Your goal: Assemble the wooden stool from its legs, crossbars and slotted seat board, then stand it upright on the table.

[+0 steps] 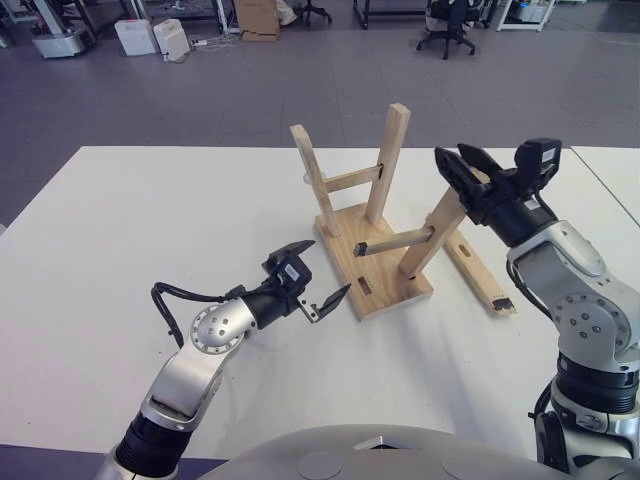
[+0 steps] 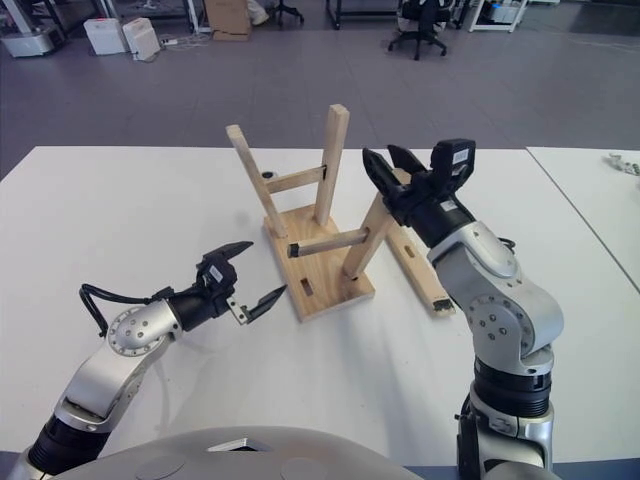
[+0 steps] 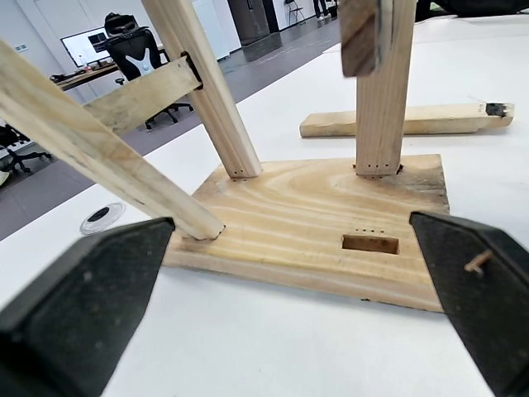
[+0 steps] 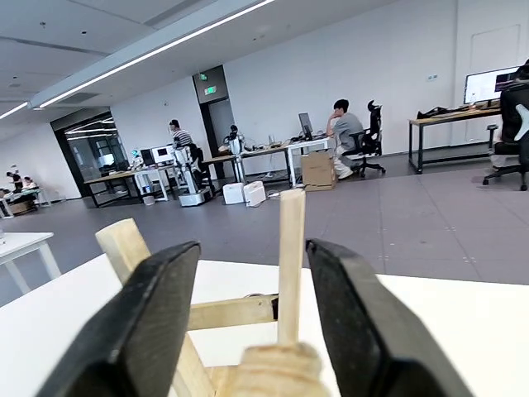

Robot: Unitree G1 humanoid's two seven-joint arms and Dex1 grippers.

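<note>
The pale wooden stool lies upside down near the middle of the white table. Its flat slotted seat board rests on the tabletop, and two upright legs at the far side are joined by a short crossbar. A third leg leans out of its socket on the right, carrying a second crossbar whose free end hangs in the air. The fourth leg lies flat just beside the board, and one rectangular slot gapes empty.

The wood looks stiff and light, with smooth faces. The joints are probably only pressed in, so a hard sideways pull could lever a leg loose. A hold on the loose leg's middle (flat faces between the pads) seems safest.

The right gripper straddles the leaning leg's top end, fingers spread and not clamped. The left gripper hovers low by the board's near corner, also spread wide, holding nothing.
</note>
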